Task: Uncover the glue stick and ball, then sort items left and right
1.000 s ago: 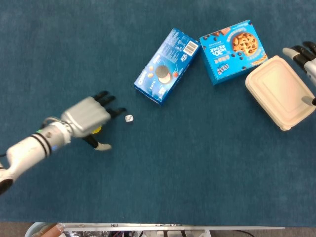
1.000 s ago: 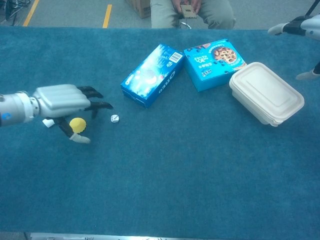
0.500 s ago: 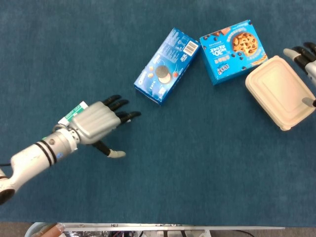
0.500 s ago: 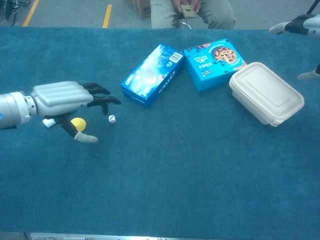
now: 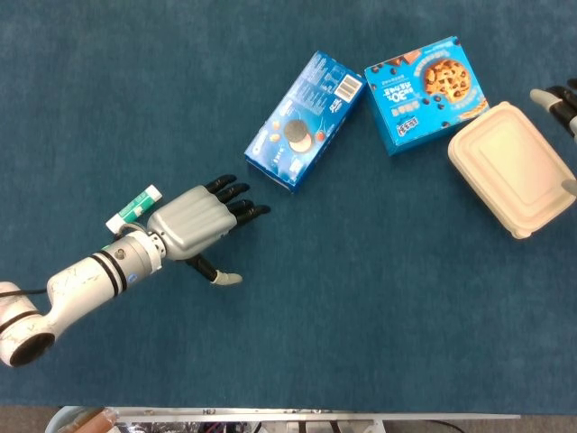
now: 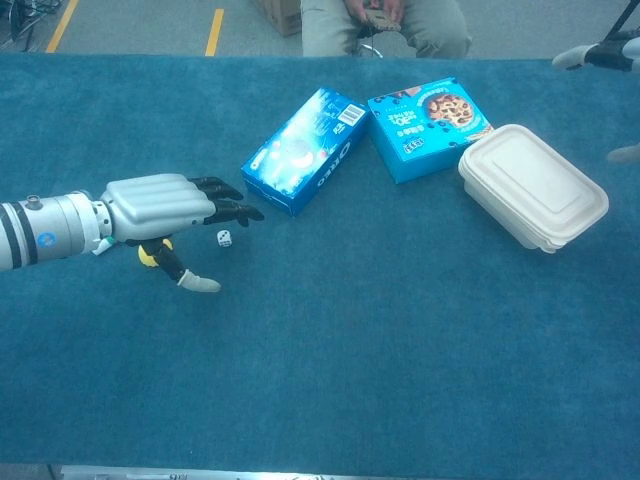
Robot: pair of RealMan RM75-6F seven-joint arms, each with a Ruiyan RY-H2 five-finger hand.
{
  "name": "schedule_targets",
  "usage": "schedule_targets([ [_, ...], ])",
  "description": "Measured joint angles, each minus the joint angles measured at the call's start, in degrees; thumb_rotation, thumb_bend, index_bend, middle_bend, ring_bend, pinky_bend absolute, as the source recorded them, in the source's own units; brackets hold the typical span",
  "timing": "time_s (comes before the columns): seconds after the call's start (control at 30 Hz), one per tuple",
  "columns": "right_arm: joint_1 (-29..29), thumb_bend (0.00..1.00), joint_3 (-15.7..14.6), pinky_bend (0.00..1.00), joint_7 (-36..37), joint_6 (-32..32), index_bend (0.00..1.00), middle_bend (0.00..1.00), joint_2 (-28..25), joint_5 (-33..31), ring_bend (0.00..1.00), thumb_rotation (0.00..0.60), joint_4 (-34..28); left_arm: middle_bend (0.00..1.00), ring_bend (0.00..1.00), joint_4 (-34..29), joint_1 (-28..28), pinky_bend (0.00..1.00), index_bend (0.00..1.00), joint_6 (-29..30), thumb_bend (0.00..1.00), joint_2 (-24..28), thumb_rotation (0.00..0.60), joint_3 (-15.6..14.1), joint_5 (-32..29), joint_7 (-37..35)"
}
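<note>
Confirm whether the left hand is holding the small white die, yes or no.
No. In the chest view the small white die lies on the blue cloth just below the left hand's outstretched fingers, not gripped.

We see a blue carpeted surface [image 5: 379, 298]. On it: Oreo box [image 5: 305, 120] upper centre, cookie box [image 5: 425, 92] and beige container [image 5: 513, 168] upper right, glue stick [image 5: 132, 208], yellow ball [image 6: 149, 254] and small die [image 6: 224, 238] at left.

The left hand [image 6: 170, 205] hovers flat, fingers apart, above the yellow ball [image 6: 150, 252] and beside a small die [image 6: 224, 238].
</note>
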State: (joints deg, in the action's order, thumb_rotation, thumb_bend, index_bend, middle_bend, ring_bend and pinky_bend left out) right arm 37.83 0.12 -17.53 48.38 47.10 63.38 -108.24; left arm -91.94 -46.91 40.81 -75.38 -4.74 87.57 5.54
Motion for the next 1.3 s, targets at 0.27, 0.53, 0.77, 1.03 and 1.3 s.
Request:
schedule_targets([
  [0.27,-0.7,0.14,0.3,0.16,0.3,-0.1,0.0,0.13,0.0,0.4,0.06,0.6,0.2,0.18,0.0,1.9,0.3,0.03,0.24,-0.9,0.17,-1.5,0.246,-0.4,-1.3,0.7],
  [0.53,-1.0,0.14,0.7,0.16,0.4,-0.4,0.0,0.13,0.0,0.4,0.06,0.6,0.4,0.2,0.0,2.7,0.7,0.03,0.25,-1.7,0.17,-1.7,0.247,-1.2,-2.2,1.3],
  [0.77,-1.1,0.14,1.1,0.16,0.1,-0.6,0.0,0.13,0.4,0.2,0.06,0.6,0.3,0.22,0.0,2.6,1.0,0.03,0.27,-1.9,0.17,-0.2,0.245,-1.8,-2.8,2.3],
  [1.03,-0.9,0.14,1.5,0.16,-0.6,-0.6,0.0,0.13,0.6,-0.2,0.06,0.6,-0.3,0.24,0.0,1.8,1.7,0.03,0.28,-2.1,0.17,2.7,0.244,-2.5,-4.0,3.2],
  [1.3,-0.9,0.14,1.8,0.16,-1.4,-0.2,0.0,0.14,0.5,-0.5,0.06,0.6,-1.0,0.25,0.0,-0.3,2.8,0.03,0.28,-1.3,0.17,6.1,0.238,-3.7,-4.3,4.1],
])
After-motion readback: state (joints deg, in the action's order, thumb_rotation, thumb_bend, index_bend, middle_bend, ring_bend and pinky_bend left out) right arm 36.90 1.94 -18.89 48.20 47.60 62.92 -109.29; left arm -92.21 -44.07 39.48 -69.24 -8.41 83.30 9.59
